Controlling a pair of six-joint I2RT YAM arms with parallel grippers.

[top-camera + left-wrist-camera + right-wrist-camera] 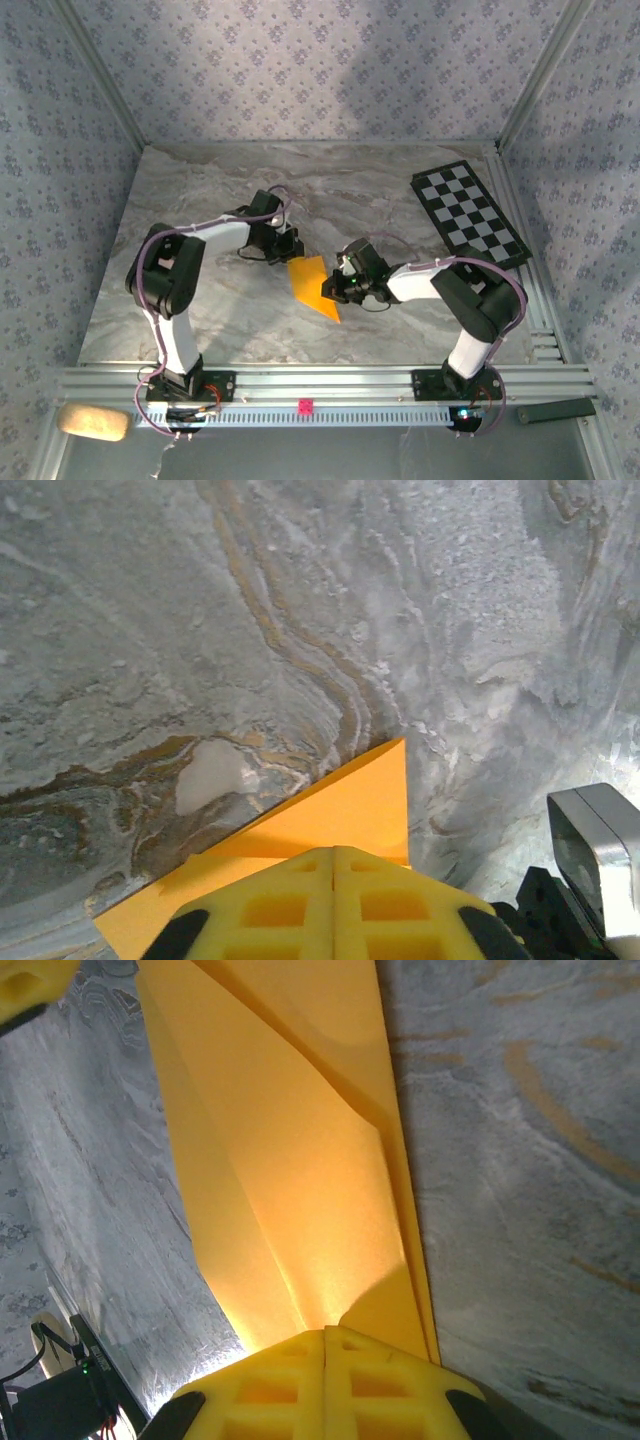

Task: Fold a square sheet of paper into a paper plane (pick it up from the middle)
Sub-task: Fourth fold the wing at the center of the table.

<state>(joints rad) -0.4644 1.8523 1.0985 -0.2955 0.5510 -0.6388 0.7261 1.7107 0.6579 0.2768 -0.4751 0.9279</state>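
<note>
From above, the folded paper (312, 283) sits between the left gripper (290, 252) at its far end and the right gripper (335, 287) alongside, long axis slanting near-right. My left wrist view shows the left gripper (333, 880) closed, paper (350, 810) jutting ahead. In the right wrist view, the right gripper (325, 1360) is clamped on the paper (300, 1180), creases running straight away.

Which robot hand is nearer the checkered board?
The right gripper: the checkered board lies on its side, while the left gripper sits beyond the orange paper.
</note>
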